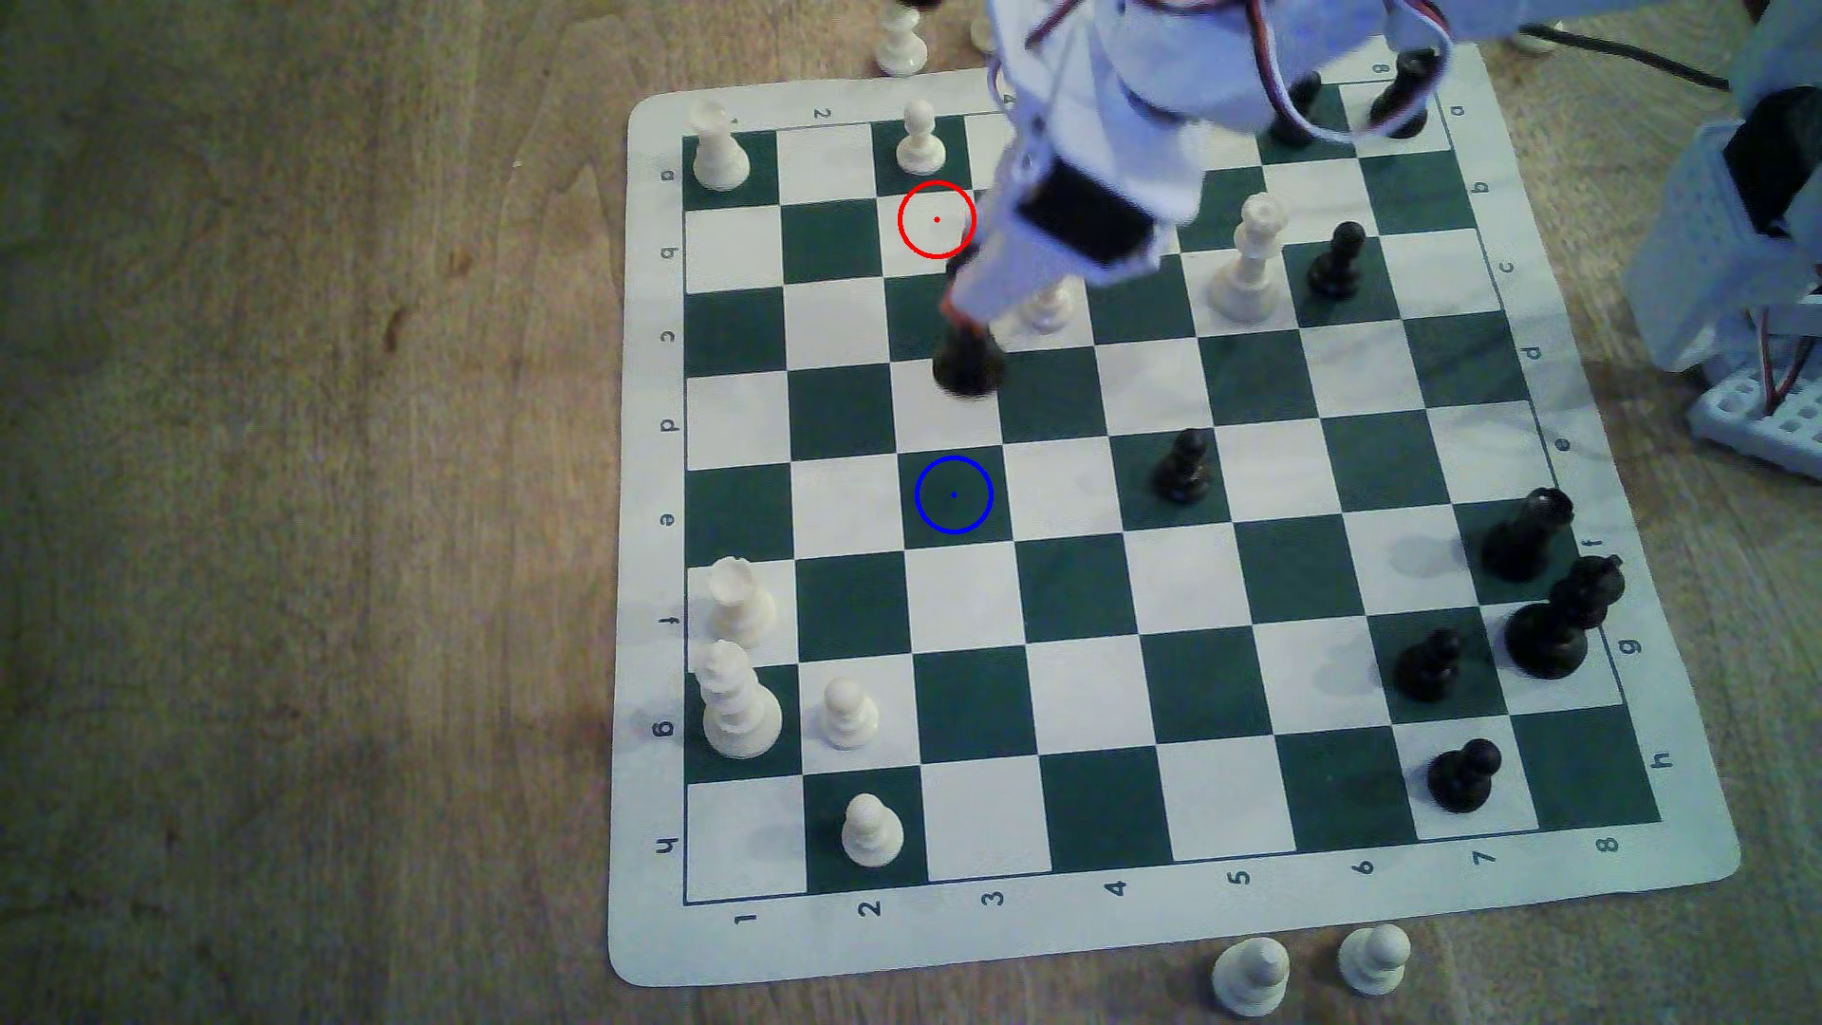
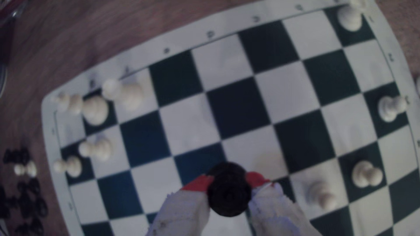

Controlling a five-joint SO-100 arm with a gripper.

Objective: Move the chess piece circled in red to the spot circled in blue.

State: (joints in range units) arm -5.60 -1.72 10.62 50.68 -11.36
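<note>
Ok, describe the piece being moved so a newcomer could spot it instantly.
Find the green-and-white chessboard, then the white arm reaching over its far side. The black queen sits clamped in the red-tipped pincer, between the red-ringed square and the blue-ringed square; every other black piece stands free.

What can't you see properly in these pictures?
- Black piece held by the gripper: its top is covered by the arm in the exterior view and blurred in the wrist view.
- White piece: half hidden behind the arm, exterior view.
- Whether the held piece touches the board: cannot tell.
</note>
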